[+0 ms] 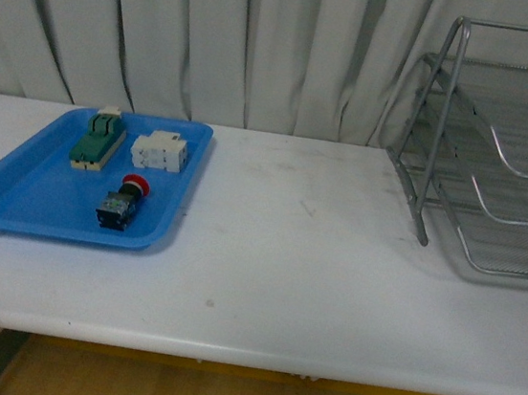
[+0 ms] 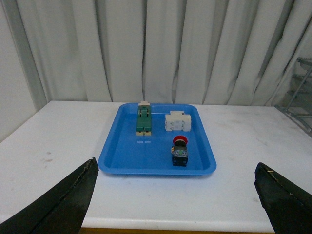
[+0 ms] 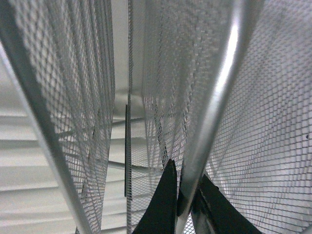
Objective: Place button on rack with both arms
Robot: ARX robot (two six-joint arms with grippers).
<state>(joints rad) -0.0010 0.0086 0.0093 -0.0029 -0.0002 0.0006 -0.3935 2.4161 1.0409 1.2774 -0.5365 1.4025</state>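
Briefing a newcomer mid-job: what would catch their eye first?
The red-capped button lies in the blue tray on the left of the table, nearest the robot. The big silver rack stands on the right. In the right wrist view, the right fingers pinch one rack tube.

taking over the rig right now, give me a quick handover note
Left gripper: open, empty, facing the blue tray, apart from it.
Right gripper: seems closed around a frame tube of the rack.
Button: lying in the tray's near part, untouched, green switch and white block behind it.
Done: rack apparently held. Left: grasp the button, move it onto the rack.
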